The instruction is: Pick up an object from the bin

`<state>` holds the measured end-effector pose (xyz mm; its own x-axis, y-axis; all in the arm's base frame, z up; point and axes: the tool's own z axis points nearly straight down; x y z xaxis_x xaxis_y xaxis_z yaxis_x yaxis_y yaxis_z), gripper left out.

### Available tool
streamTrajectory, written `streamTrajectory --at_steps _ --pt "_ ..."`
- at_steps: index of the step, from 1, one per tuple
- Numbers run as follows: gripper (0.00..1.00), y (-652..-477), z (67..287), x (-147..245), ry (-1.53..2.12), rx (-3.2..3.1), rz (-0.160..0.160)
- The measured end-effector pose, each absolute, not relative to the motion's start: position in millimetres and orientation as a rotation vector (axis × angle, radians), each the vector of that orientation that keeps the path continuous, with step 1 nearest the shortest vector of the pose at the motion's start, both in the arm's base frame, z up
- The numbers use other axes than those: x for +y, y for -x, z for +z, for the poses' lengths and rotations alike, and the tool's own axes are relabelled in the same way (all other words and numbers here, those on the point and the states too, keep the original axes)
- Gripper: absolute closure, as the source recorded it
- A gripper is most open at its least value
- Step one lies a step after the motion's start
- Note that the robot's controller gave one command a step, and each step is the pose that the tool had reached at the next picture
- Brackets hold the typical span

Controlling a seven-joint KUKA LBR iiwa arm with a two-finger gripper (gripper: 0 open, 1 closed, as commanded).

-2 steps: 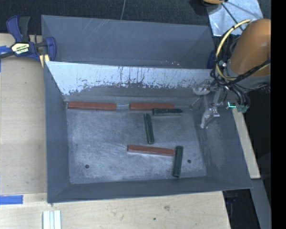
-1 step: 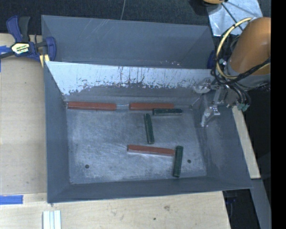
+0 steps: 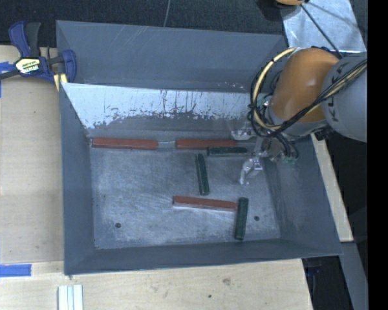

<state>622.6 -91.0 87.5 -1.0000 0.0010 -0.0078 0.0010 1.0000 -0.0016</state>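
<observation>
Looked down into a grey metal bin (image 3: 181, 263) with only a few sticks on its floor, none piled up. Found a left red-brown stick (image 3: 124, 144) and a right red-brown stick (image 3: 204, 144) lying end to end along the far wall. Saw a short dark green stick (image 3: 227, 151) lying flat just in front of the right one's end, maybe touching it. Spotted a middle dark green stick (image 3: 202, 174) pointing from back to front, apart from the others. Found a front red-brown stick (image 3: 205, 203) nearer the front wall, with a front dark green stick (image 3: 240, 218) just beside its right end, tilted a little. Noticed lots of bare floor on the left half. Found the gripper (image 3: 251, 170) down low over the right side of the floor, near the right wall, under the arm's orange cover (image 3: 304, 82). Could not tell if spread or pressed together. Found the short dark green stick nearest to it, just to its left and a little farther back, with the middle dark green stick a bit more to the left.
</observation>
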Motion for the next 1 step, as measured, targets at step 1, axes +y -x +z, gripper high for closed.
streamTrajectory --at_steps 1 --pt "0.0 -621.6 76.1 -82.4 -0.005 3.143 -0.001"
